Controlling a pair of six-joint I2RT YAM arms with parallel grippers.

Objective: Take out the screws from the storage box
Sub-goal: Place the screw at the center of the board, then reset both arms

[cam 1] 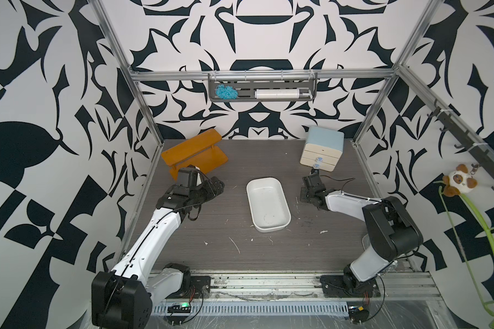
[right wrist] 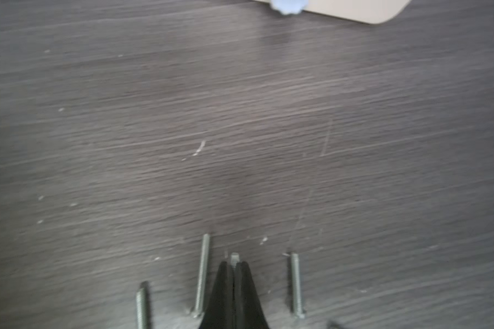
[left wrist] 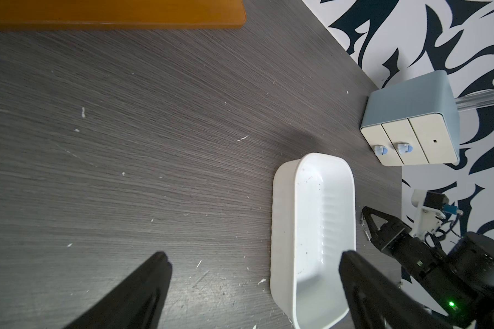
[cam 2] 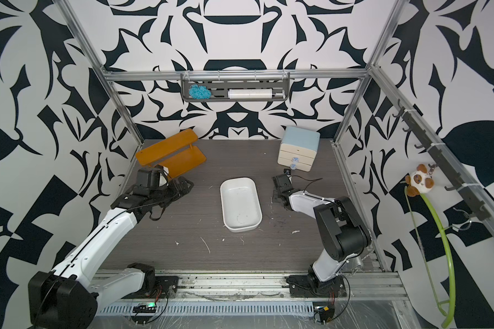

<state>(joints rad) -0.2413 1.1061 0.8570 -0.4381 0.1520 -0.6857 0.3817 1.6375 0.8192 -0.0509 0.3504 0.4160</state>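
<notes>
Silver screws (right wrist: 203, 273) flank the right jaws, one nipped between their tips.

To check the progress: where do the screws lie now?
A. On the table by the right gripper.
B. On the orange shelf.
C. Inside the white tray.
A: in the right wrist view the screws lie on the table beside the right gripper, one between its jaws; the storage box looks empty.
</notes>
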